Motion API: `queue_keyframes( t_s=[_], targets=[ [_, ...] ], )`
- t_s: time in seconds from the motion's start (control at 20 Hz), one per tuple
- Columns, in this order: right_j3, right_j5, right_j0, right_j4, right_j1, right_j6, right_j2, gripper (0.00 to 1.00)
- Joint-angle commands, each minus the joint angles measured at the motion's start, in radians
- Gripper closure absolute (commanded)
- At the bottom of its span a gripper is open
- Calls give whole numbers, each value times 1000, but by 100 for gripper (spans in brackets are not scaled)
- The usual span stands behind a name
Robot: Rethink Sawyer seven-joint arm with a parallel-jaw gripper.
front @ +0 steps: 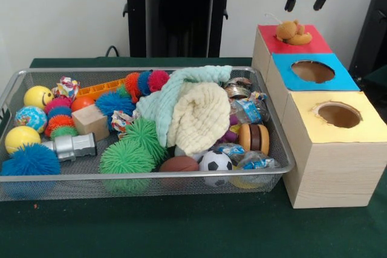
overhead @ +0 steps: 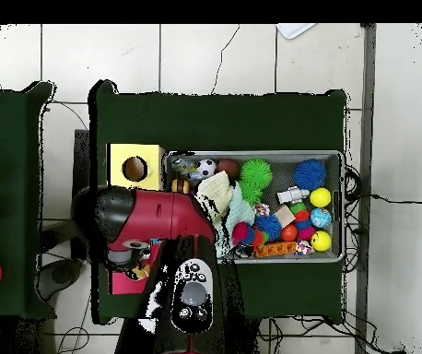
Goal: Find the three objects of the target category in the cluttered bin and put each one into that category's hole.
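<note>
Nearest the camera we see the cluttered bin (front: 284,164), a shallow wire-mesh basket packed with spiky rubber balls, smooth hard balls, a wooden block (front: 91,121) and a heap of soft waffle-weave cloth (front: 193,113). One orange-tan object (front: 294,32), lumpy and plush-looking, lies on the red cardboard top (front: 269,40), apparently over the hole, which is not visible beneath it. We judge it may be lodged on the rim, not dropped through. Above it hangs the gripper (front: 305,2), fingers parted and empty. Risk from here: the soft body may bridge the round opening and stay perched, and a downward nudge off centre could roll it off the box. We see an orange-tan toy burger in the bin; the cloth may bury other items, so a blind grasp could snag fabric.
</note>
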Motion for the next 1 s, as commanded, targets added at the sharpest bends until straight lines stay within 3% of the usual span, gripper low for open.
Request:
queue_keyframes(
  t_s=[0.05, 0.2, 0.35, 0.4, 1.0],
  targets=[
    [-39, 36, -26, -14, -3, 176, 19, 0],
    [3, -204, -38, 16, 14, 171, 23, 0],
    [14, -244, -34, 14, 23, 185, 20, 0],
    [25, -260, -35, 22, 19, 190, 21, 100],
    [25, -176, -31, 4, 60, 189, 22, 100]
  ],
)
